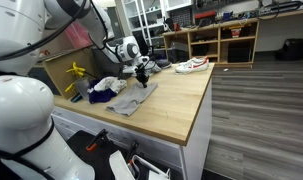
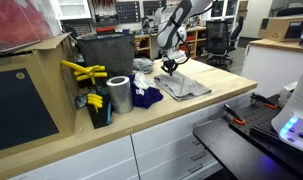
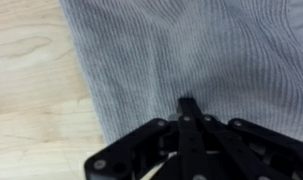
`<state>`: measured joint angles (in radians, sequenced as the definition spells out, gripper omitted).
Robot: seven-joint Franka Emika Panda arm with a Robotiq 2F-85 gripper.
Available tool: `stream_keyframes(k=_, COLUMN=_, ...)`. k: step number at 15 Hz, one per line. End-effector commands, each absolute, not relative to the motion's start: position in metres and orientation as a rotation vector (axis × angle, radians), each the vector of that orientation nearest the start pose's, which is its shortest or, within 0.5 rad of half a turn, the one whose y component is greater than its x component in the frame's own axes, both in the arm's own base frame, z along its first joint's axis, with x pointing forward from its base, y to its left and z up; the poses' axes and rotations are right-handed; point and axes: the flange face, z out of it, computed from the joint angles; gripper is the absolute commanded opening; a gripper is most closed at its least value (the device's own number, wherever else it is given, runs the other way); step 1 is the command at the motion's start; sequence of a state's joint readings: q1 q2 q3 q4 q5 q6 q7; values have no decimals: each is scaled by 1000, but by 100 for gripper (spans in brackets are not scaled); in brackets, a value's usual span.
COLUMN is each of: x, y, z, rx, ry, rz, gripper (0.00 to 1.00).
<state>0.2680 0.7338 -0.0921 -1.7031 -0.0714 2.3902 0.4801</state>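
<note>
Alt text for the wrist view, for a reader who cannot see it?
The black end effector, jaws shut, pinches a grey ribbed cloth, with creases running toward its tip. The cloth fills most of the frame; a light wooden tabletop shows at left.

A silver cylinder [image 2: 118, 95] stands beside a blue cloth [image 2: 146, 97].

No words can be read in any view. The box [image 2: 31, 75], the can [image 2: 118, 95] and the shelves [image 1: 216, 42] are shown too small and blurred for any words to be made out. In the wrist view only a plain ribbed cloth [image 3: 191, 45] and the bare wooden desk [image 3: 31, 90] are seen, both unmarked.
</note>
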Motion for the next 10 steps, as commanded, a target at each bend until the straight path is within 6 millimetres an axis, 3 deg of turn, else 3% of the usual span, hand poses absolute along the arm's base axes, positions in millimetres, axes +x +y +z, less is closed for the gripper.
stream_keyframes(k=1, x=645, y=104, z=149, rx=-3270, ry=452, rz=8, gripper=0)
stream_keyframes(k=6, x=638, y=85, z=153, rx=-3269, ry=532, rz=-18, gripper=0)
stream_keyframes(k=10, x=632, y=58, z=152, rx=-3283, ry=615, rz=-27, gripper=0)
